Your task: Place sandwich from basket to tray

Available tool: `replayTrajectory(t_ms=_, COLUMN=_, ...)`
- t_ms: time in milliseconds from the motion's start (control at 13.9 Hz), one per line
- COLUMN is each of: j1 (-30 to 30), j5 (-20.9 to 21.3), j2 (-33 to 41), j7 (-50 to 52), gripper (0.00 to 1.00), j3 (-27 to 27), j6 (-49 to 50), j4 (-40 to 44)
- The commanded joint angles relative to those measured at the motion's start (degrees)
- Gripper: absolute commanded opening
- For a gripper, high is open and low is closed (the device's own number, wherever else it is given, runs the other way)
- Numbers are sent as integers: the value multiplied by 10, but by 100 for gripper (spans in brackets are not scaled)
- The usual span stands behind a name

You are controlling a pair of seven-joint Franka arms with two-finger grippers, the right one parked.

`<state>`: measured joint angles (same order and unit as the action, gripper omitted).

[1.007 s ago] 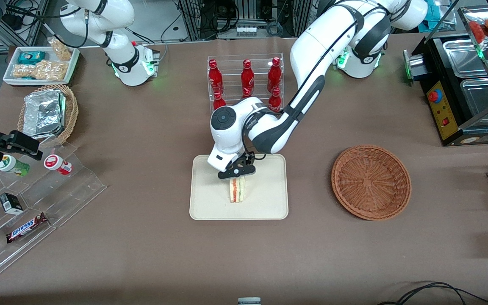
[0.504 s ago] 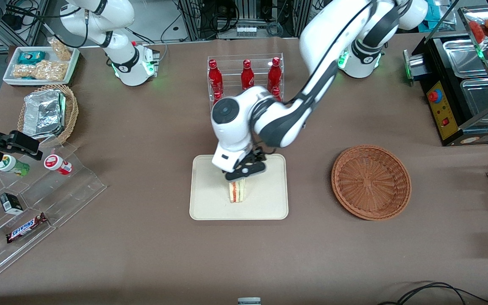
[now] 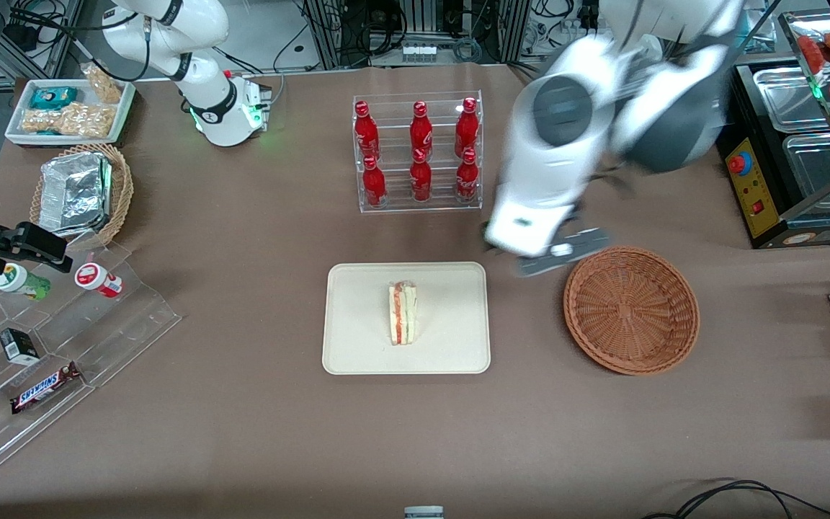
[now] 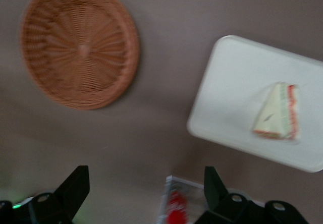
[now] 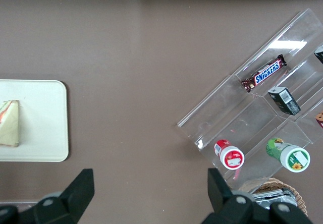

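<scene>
The sandwich (image 3: 402, 313) stands on its edge in the middle of the cream tray (image 3: 357, 346), free of any grip. It also shows in the left wrist view (image 4: 278, 113) on the tray (image 4: 232, 93). The reddish-brown basket (image 3: 631, 310) is empty, toward the working arm's end of the table; it shows in the left wrist view (image 4: 81, 45) too. My left gripper (image 3: 555, 258) is raised high above the table between the tray and the basket, open and empty, its fingertips (image 4: 75, 183) spread wide.
A clear rack of red bottles (image 3: 418, 155) stands farther from the front camera than the tray. A black appliance (image 3: 782, 144) sits at the working arm's end. A clear stepped display with snacks (image 3: 47, 346) and a tan basket with foil containers (image 3: 83, 191) lie toward the parked arm's end.
My left gripper has let go of the sandwich, risen off the tray and swung toward the basket. The sandwich stays standing on the tray.
</scene>
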<state>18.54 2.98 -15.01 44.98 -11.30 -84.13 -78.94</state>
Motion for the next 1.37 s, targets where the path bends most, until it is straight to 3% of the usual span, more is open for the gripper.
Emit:
replayTrajectory(t_ms=0, j1=-90, j5=-26, j2=86, j7=-143, gripper=100, j3=-4, j6=84, j4=-68)
replayTrajectory(t_ms=288, j1=-254, j5=-19, j2=139, j7=-319, gripper=100, j3=-3, j6=173, j4=-83)
replayTrajectory(t_ms=432, j1=-298, j5=-20, j2=158, j7=-360, gripper=100, j3=-3, j6=179, j4=-103)
replayTrajectory(t_ms=647, j1=-301, j5=-18, j2=234, j7=-355, gripper=100, j3=-3, j6=94, j4=-226)
replayTrajectory(t_ms=719, j1=-301, j5=-18, j2=238, j7=-352, gripper=100, j3=-3, j6=86, j4=-231)
replayTrajectory(t_ms=1007, j1=-300, j5=19, j2=213, j7=-361, gripper=100, j3=-5, j6=120, j4=-151)
replayTrajectory(t_ms=1295, j1=-301, j5=13, j2=184, j7=-361, gripper=100, j3=-4, j6=142, j4=-73)
